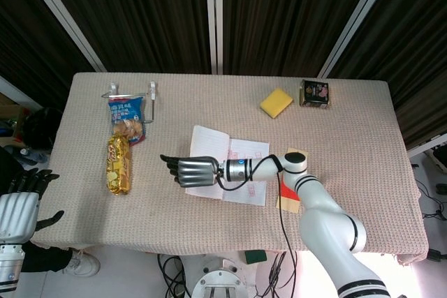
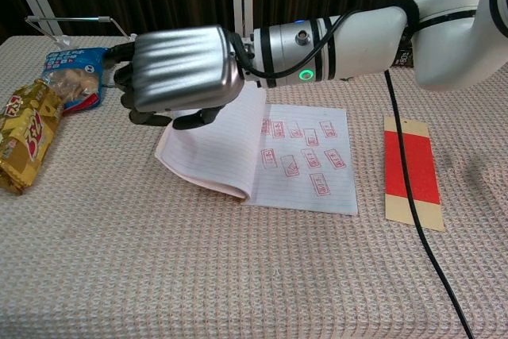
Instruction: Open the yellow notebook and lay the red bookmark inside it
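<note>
Right hand (image 2: 178,69), fingers curled on nothing, presses the notebook (image 2: 262,152) leaf flat at desk centre. Bookmark (image 2: 410,166) lies just right of it. Should flatten fully before releasing, else pages spring back. Left hand (image 1: 17,211) idle, fingers apart.

No readable text: red stamp marks on the open notebook page (image 2: 305,156) too small to read, print on the snack packs (image 2: 28,129) blurred

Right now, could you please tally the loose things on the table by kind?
Notebook: 1
Bookmark: 1
Snack packets: 2
Sponge: 1
Wire stand: 1
Small box: 1
Total: 7
</note>
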Controlling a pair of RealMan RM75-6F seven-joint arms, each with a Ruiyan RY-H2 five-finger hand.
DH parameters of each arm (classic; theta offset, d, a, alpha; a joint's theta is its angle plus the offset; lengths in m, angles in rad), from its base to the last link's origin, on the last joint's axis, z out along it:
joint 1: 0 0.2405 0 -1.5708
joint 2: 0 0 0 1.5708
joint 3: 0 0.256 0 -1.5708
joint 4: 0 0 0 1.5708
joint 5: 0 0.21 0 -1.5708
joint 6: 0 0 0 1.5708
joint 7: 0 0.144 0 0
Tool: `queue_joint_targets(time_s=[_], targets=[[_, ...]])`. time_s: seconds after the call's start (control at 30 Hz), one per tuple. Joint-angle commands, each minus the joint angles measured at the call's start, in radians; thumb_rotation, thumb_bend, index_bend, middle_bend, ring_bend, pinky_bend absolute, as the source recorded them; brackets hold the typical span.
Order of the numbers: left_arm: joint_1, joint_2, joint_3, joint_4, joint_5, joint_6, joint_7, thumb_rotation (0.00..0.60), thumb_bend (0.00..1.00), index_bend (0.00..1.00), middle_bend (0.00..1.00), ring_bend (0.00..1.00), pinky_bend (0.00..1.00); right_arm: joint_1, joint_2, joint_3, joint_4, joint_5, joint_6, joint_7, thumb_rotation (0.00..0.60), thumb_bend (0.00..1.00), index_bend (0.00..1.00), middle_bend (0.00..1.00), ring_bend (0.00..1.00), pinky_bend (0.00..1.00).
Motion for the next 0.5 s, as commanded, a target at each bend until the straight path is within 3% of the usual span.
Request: queue_joint_targets(time_s=[0.03,0.13,0.23,0.3,0.43,0.5], targets=[[0.001,0.001,0.002,-0.002,0.000,0.000,0.002,0.600,0.00,0.27,0.22,0.14,0.15,0.025,-0.029,-0.002,0.020,0.015,-0.036,-0.009,0.600,0.57,0.79,0.42,0.28,0.13],[0.004,0.001,0.004,-0.004,-0.001,0.000,0.001,0.600,0.00,0.27,0.22,0.14,0.15,0.041,-0.050,-0.009,0.028,0.023,-0.065,-0.013,0.600,0.54,0.77,0.40,0.27,0.13],[0.007,0.001,0.005,-0.004,-0.004,-0.001,-0.002,0.600,0.00,0.27,0.22,0.14,0.15,0.043,-0.062,-0.020,0.024,0.029,-0.078,-0.010,0.600,0.49,0.68,0.37,0.24,0.12],[0.008,0.002,0.005,-0.002,-0.006,-0.001,-0.004,0.600,0.00,0.27,0.22,0.14,0.15,0.034,-0.065,-0.030,0.017,0.032,-0.088,-0.005,0.600,0.45,0.53,0.31,0.19,0.09],[0.004,0.001,0.000,-0.001,-0.008,-0.006,-0.008,0.600,0.00,0.27,0.22,0.14,0.15,0.020,-0.064,-0.021,-0.002,0.059,-0.096,-0.009,0.600,0.27,0.08,0.11,0.03,0.00],[0.000,0.001,0.000,-0.001,-0.003,-0.008,-0.006,0.600,0.00,0.27,0.22,0.14,0.15,0.014,-0.057,-0.008,-0.016,0.079,-0.082,-0.009,0.600,0.23,0.01,0.05,0.00,0.00]])
